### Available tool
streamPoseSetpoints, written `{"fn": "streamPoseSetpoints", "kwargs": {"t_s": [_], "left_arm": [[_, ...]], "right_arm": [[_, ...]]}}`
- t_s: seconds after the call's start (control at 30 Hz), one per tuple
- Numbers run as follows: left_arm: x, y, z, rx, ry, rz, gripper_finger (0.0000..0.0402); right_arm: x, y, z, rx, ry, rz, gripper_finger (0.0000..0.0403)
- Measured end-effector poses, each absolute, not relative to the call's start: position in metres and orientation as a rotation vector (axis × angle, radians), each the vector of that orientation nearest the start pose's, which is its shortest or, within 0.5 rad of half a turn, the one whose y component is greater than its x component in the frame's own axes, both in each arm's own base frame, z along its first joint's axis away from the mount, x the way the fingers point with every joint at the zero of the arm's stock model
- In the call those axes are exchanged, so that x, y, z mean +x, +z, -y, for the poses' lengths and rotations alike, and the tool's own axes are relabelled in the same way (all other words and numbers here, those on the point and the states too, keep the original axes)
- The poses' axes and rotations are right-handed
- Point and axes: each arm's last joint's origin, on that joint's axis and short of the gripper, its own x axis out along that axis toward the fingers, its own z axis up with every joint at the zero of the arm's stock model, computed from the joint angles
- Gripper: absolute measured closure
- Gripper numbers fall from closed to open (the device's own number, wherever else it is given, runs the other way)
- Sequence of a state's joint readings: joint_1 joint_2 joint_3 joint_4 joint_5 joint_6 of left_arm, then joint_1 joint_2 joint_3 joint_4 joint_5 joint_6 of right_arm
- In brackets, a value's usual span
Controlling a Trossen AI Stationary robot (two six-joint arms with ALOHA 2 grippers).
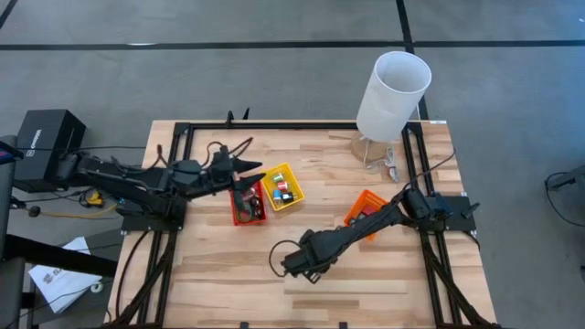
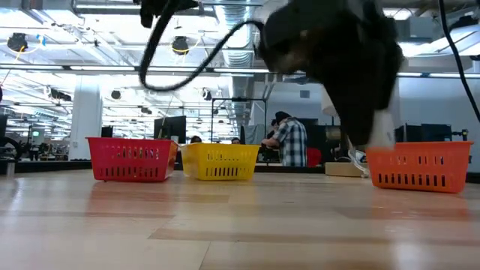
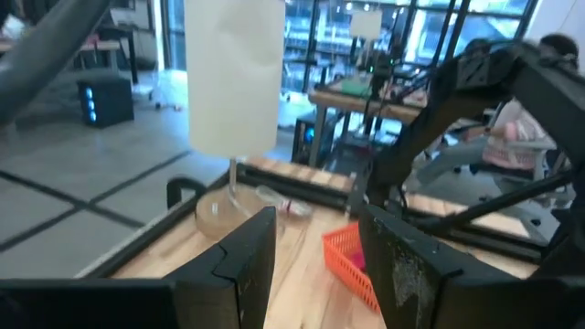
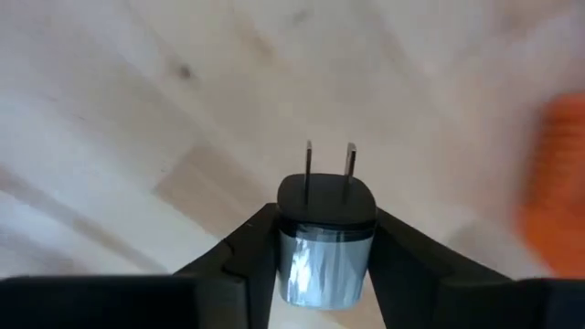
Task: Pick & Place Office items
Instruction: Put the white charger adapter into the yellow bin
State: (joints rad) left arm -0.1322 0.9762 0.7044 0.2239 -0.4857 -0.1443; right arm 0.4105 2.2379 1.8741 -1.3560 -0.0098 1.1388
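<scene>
My right gripper (image 4: 324, 260) hangs over the table's near middle (image 1: 297, 265), pointing down and shut on a small plug adapter (image 4: 326, 247). The adapter has a grey body, a black cap and two metal prongs (image 4: 327, 169). My left gripper (image 1: 249, 170) is held level above the red tray (image 1: 247, 203), open (image 3: 315, 247) with nothing between its fingers. Several small coloured office items lie in the yellow tray (image 1: 281, 185), and dark ones lie in the red tray. My right gripper pinches the adapter's grey body (image 4: 291, 260) between its two fingers (image 4: 251, 256), one on each side. The fingers come from above, pointing down. The adapter's prongs stick out past the fingertips toward the table, and it is lifted clear of the wood.
An orange tray (image 1: 366, 212) sits at the right, under my right arm. A tall white cylinder (image 1: 393, 96) stands on a wooden base at the far right corner. Bare wood lies along the table's near side. People show in the room beyond (image 2: 289, 139).
</scene>
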Motion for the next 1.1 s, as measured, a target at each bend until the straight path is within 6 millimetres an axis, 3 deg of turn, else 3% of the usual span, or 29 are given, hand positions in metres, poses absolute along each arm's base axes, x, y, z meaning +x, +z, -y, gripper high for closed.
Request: {"fn": "streamPoseSetpoints", "kwargs": {"t_s": [0.17,0.4,0.8,1.1], "left_arm": [[0.206,0.32,0.014,-0.11,0.353,0.026,0.0247],[0.194,0.33,0.012,-0.075,0.351,0.067,0.0247],[0.175,0.343,0.01,-0.029,0.352,0.128,0.0247],[0.171,0.345,0.009,0.007,0.355,0.136,0.0247]], "right_arm": [[0.386,0.216,-0.146,0.351,-0.76,-1.584,0.0266],[0.401,0.249,-0.105,0.222,-0.733,-1.438,0.027],[0.414,0.265,-0.019,0.136,-0.728,-1.384,0.0271],[0.44,0.266,0.035,0.207,-0.563,-1.216,0.0271]]}}
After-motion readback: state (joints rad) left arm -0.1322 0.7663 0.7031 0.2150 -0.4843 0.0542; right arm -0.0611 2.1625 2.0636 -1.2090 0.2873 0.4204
